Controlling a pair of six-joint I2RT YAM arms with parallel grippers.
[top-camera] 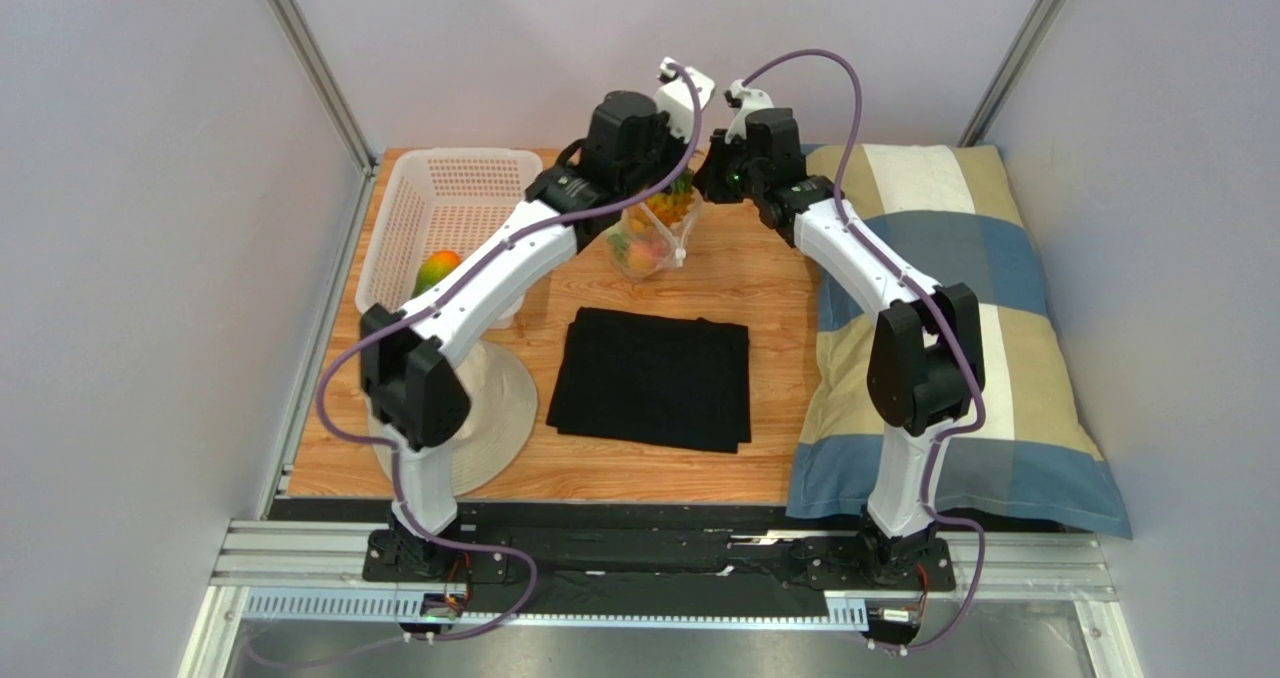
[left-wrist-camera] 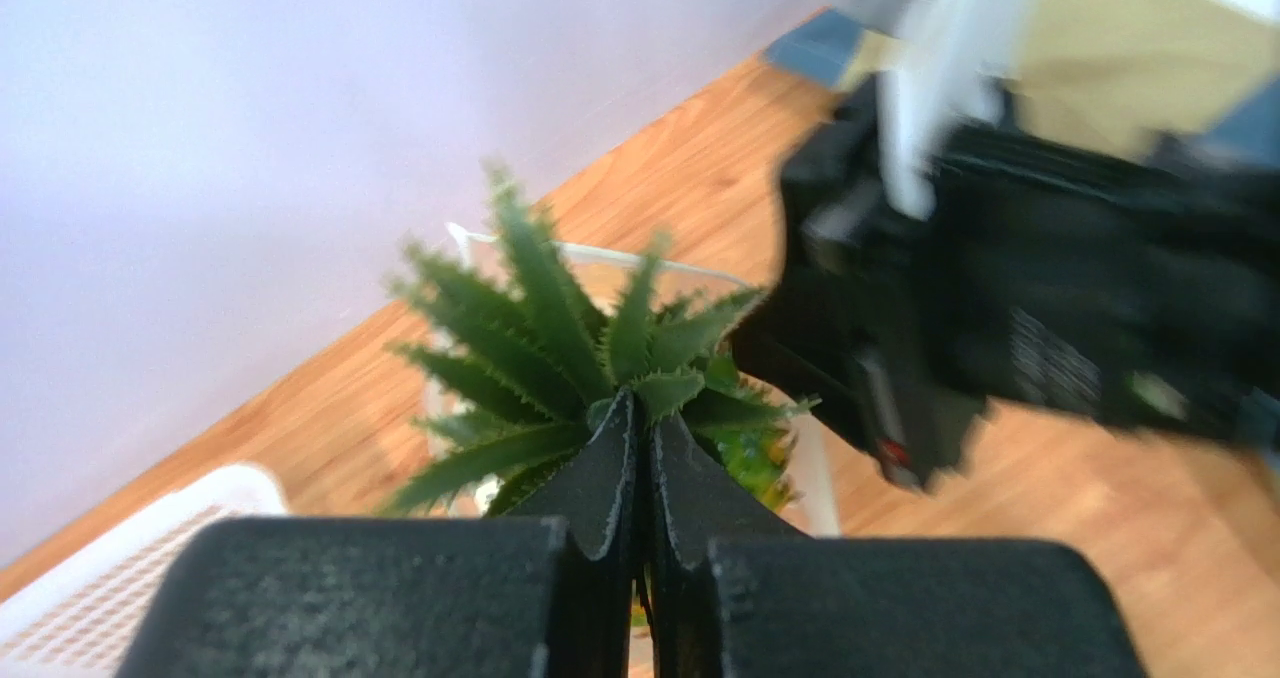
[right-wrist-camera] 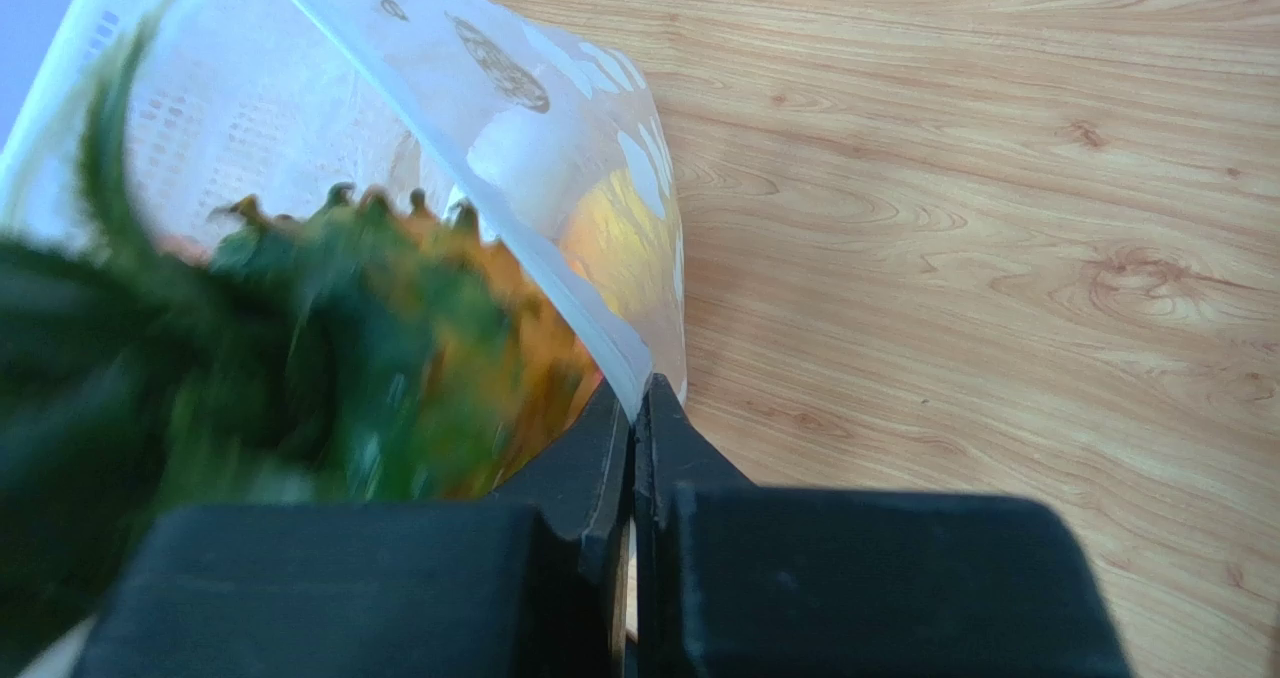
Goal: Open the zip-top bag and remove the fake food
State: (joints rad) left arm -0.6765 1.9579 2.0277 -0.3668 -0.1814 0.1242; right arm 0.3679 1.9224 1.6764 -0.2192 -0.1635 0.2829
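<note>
pinching spiky green pineapple crown (left-wrist-camera: 541, 341), left fingers (left-wrist-camera: 606, 476); right fingers (right-wrist-camera: 591, 476) clamped on floppy clear zip-top bag (right-wrist-camera: 519, 131) rim

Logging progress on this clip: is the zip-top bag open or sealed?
Open: the right gripper pinches one rim of the zip-top bag, and the pineapple crown sticks up through its mouth.

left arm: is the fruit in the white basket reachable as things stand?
Probably not yet: the left end effector is shut on the pineapple crown in the zip-top bag. The basket nearby is open-topped, its fruit uncovered.
</note>
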